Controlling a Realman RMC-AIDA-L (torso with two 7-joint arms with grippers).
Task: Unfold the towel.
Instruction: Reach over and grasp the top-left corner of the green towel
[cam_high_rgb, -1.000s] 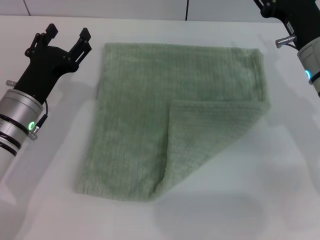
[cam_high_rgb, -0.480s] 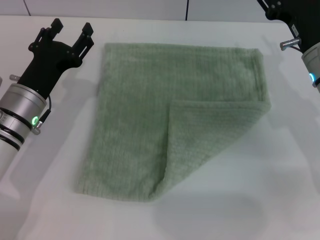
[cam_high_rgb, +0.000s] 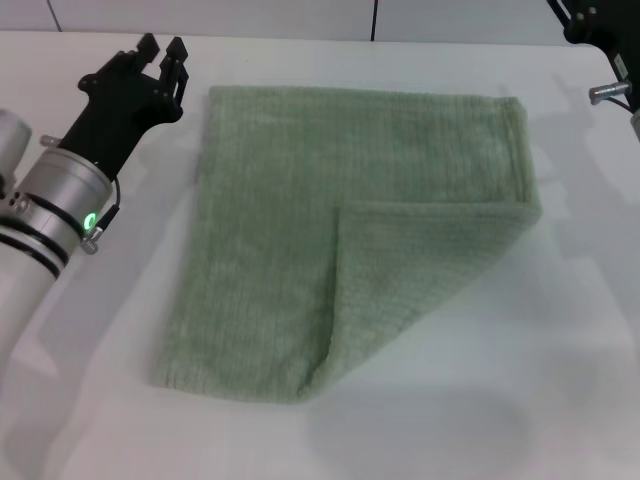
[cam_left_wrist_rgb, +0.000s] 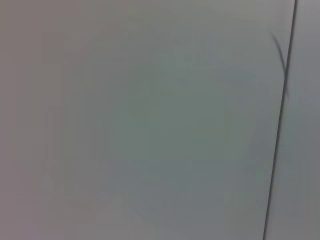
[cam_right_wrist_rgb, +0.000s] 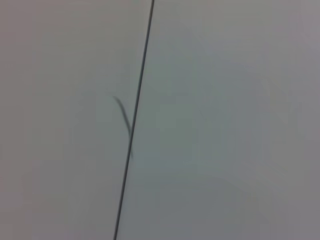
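The pale sage-green towel (cam_high_rgb: 290, 200) lies flat on the white table (cam_high_rgb: 520, 380). Its near right corner is folded over onto it as a triangular flap (cam_high_rgb: 400, 280). My left gripper (cam_high_rgb: 163, 47) is partly closed and empty, just left of the towel's far left corner and apart from it. Of my right arm (cam_high_rgb: 600, 25) only a dark part shows at the far right corner, beyond the towel; its fingers are out of view. Both wrist views show only a plain pale surface with a dark seam (cam_left_wrist_rgb: 280, 125), which also shows in the right wrist view (cam_right_wrist_rgb: 135, 115).
The white table extends on all sides of the towel, with bare surface to the right and toward the near edge. A wall with a dark vertical seam (cam_high_rgb: 375, 20) stands behind the table.
My left gripper has moved toward the towel's far left corner and its wrist has turned. My right arm has drawn away to the far right, mostly out of view. The towel has not moved.
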